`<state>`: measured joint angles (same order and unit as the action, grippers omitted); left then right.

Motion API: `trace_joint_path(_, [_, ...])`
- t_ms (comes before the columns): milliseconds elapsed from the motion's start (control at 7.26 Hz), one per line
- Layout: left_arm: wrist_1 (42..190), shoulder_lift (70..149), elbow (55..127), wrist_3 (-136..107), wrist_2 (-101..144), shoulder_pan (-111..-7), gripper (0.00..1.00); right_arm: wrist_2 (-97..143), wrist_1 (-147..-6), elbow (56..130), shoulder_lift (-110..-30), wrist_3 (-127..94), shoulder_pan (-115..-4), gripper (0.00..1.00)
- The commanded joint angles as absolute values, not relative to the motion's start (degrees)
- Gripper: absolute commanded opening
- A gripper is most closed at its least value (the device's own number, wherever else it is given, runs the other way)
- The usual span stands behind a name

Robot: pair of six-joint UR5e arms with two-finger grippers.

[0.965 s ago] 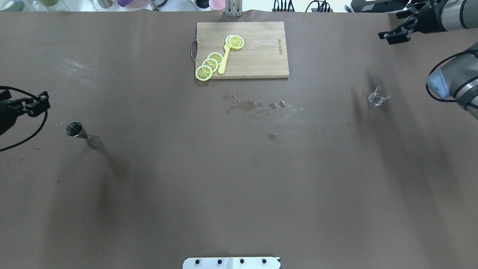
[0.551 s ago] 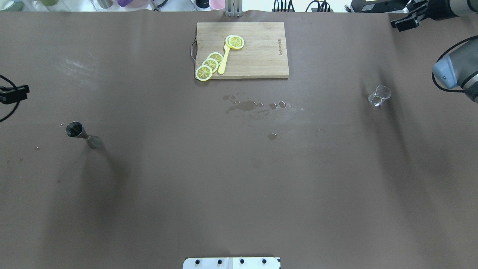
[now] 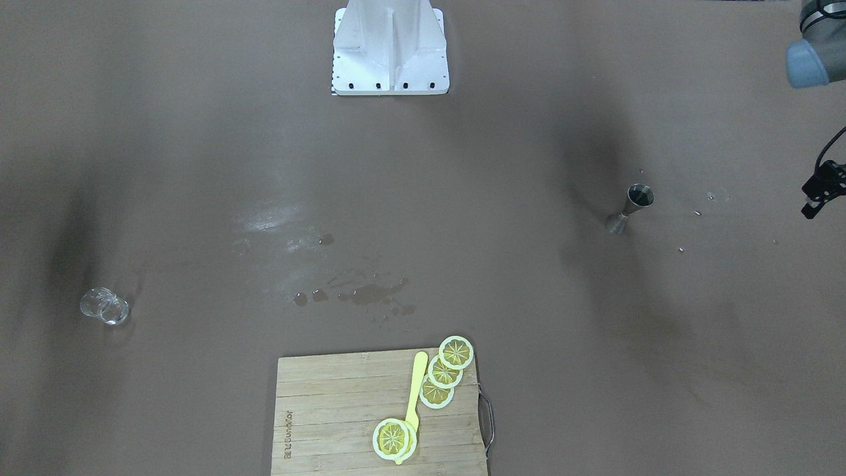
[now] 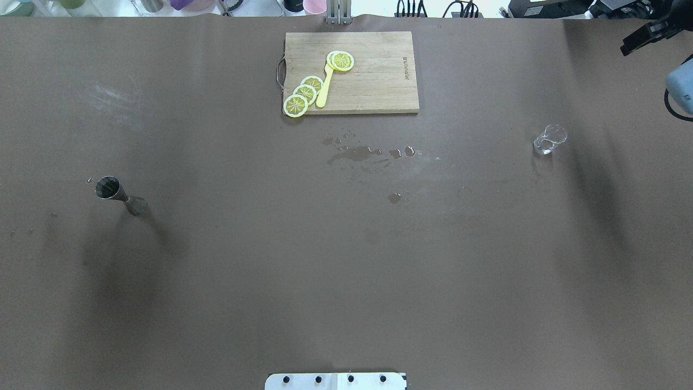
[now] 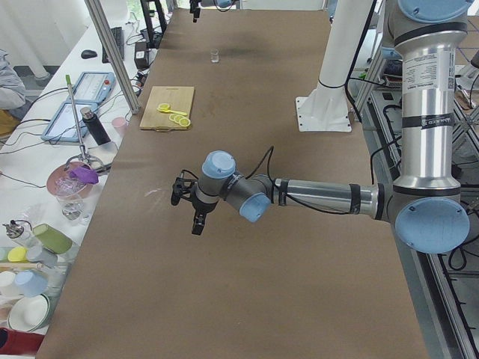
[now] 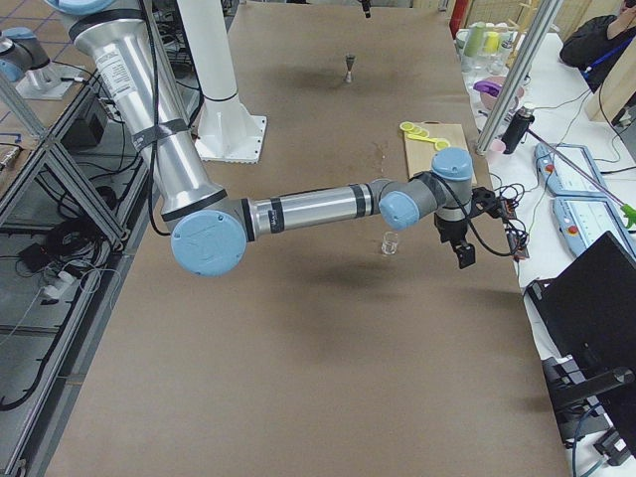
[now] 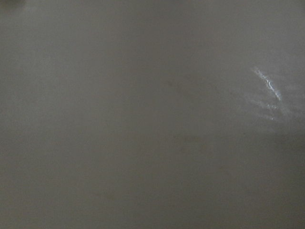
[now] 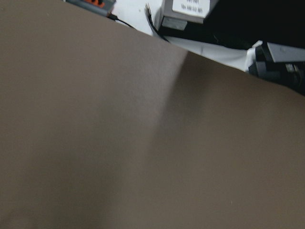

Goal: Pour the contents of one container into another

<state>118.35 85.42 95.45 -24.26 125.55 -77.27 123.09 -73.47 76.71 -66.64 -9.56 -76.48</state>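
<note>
jigger [image 4: 120,196]: steel, double cone, upright on the table [image 4: 346,281], on the robot's left side.
glass [image 4: 549,139]: small, clear, upright, on the robot's right side, well apart from the jigger; contents cannot be told.
left gripper [image 3: 816,195]: raised at the table's left margin, outboard of the jigger and apart from it; jaws wide open.
right gripper [image 4: 643,37]: raised at the far right corner, well apart from the glass; jaws wide open.
board [image 4: 379,81]: wooden, far middle of the table, with a metal handle on its left end.
lemon slices [image 4: 304,93]: an overlapping row at the board's near-left corner; more at the far tip of the utensil.
utensil [image 4: 324,93]: yellow, lying on the board beside the row.
spill [image 4: 354,154]: wet patches on the table, just on the near side of the board.
</note>
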Motion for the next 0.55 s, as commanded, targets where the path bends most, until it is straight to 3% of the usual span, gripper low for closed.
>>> trace_joint_path(0, [100.3, 85.7, 94.2, -10.7, 134.4, -83.5, 0.99, 128.7, -84.1, 77.3, -68.5, -9.5, -78.9, 1.0])
trace_joint_path(138, [93.8, 86.9, 94.2, -10.8, 136.5, -84.3, 0.99, 128.8, -88.8, 78.6, -68.7, -9.5, -79.5, 1.0])
trace_joint_path(413, [95.1, 84.7, 94.4, -10.4, 140.7, -85.5, 0.99, 129.2, -103.3, 85.3, -69.2, -9.5, -80.2, 1.0])
